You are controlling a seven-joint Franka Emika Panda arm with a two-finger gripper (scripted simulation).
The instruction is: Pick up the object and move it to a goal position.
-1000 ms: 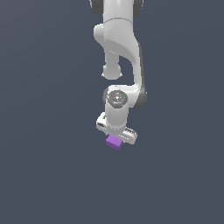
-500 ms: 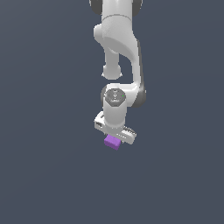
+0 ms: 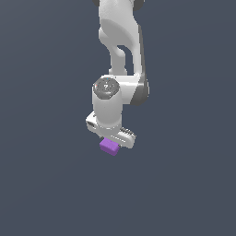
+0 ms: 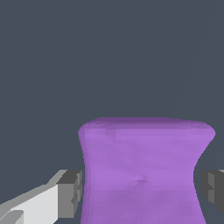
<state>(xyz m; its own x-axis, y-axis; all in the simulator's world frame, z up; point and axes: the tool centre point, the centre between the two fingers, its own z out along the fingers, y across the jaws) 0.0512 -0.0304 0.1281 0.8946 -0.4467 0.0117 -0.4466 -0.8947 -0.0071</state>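
The object, a small purple cube (image 3: 109,147), hangs just under the white hand of the arm in the exterior view, near the picture's middle. My gripper (image 3: 112,141) is shut on it from above. In the wrist view the cube (image 4: 142,157) fills the space between the two grey pads (image 4: 72,192), and its sides meet them. The gripper's midpoint (image 4: 142,190) lies on the cube. No marker for a goal position shows in either view.
A plain dark grey-blue ground (image 3: 46,184) lies all around the arm. The arm's white links (image 3: 120,41) rise to the top edge of the exterior view.
The gripper and the cube in it have shifted together a little toward the exterior view's left and slightly upward. The grip is unchanged.
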